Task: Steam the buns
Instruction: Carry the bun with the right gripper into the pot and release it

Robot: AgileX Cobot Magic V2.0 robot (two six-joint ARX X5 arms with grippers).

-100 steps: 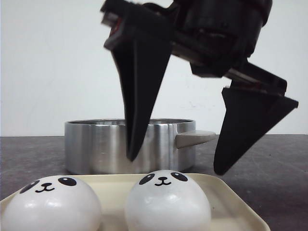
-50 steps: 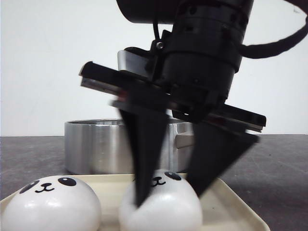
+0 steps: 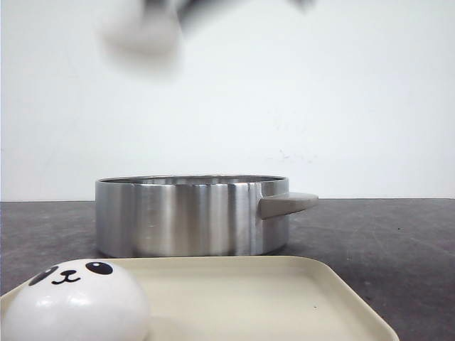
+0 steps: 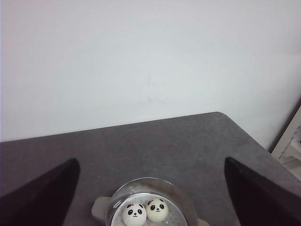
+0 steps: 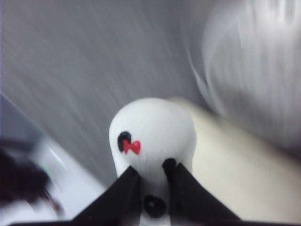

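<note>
Steel shows plainly in the front view: a shallow pot [image 3: 192, 215] with a stub handle stands on the dark table [image 3: 398, 241], just behind a cream tray [image 3: 284, 298]. One bun [image 3: 75, 302] sits at the tray's left end, and the rest of the tray is bare. Along the top edge a pale blur and a dark blur cross the picture; they are too smeared to name with certainty, though they could be a bun carried by an arm.

From the left wrist view, the left gripper [image 4: 150, 197] hangs high over the table with its fingers spread wide and nothing between them. Far below, the pot holds two buns [image 4: 146, 211] side by side, faces up.

In the right wrist view, the right gripper [image 5: 153, 186] has its fingers drawn narrow around a carried bun [image 5: 153, 141], pinching it low on its body. Everything behind is streaked with motion blur.

The main risk is that pinch. The bun looks smooth, glossy and soft, and the fingers hold only a small part of it, so a fast swing could let it squirm loose and fall short of the pot. A release off-centre could also drop it onto the two buns inside or against the rim.
</note>
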